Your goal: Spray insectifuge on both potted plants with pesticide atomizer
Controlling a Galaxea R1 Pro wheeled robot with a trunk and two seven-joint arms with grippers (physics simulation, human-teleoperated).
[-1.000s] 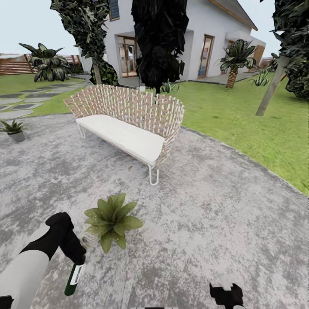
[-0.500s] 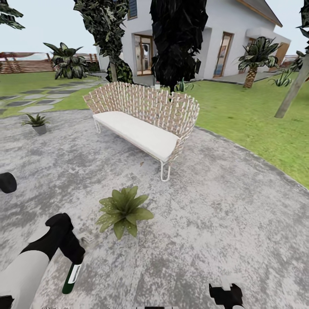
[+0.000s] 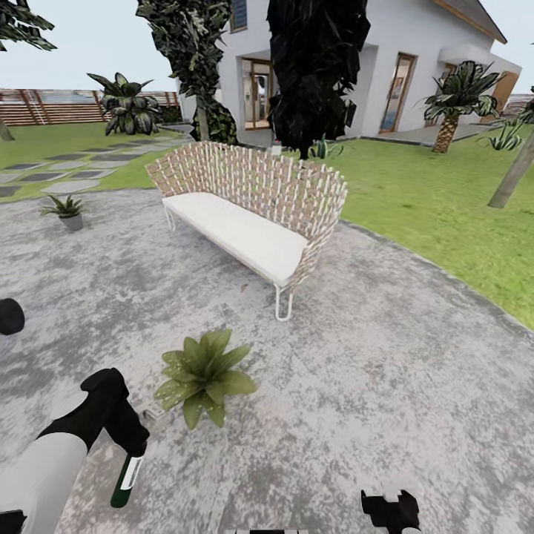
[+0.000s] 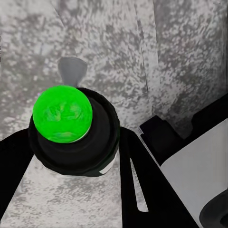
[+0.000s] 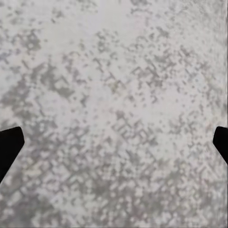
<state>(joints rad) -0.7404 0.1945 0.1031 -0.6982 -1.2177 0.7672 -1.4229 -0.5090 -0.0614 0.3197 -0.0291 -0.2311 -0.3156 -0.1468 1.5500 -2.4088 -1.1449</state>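
Note:
My left gripper (image 3: 136, 449) is shut on the pesticide atomizer (image 3: 126, 476), a slim dark bottle with a white label that hangs down over the patio. The left wrist view looks along the bottle's end, a bright green disc (image 4: 62, 114) in a dark body, between the black fingers. The bottle's top is visible in the grip. A broad-leaved potted plant (image 3: 204, 368) stands just right of and beyond the bottle. The smaller spiky potted plant (image 3: 67, 211) sits in its grey pot at the far left of the patio. My right gripper (image 3: 391, 510) is open over bare paving.
A wicker bench (image 3: 252, 211) with a white cushion stands beyond the broad-leaved plant. A black round object (image 3: 10, 316) shows at the left edge. Lawn (image 3: 437, 215), trees, a fence and a house surround the mottled grey patio (image 3: 386, 371).
The camera has swung left, so the bench and both plants sit further right in the picture. Both arms keep their place in the view, the bottle still held.

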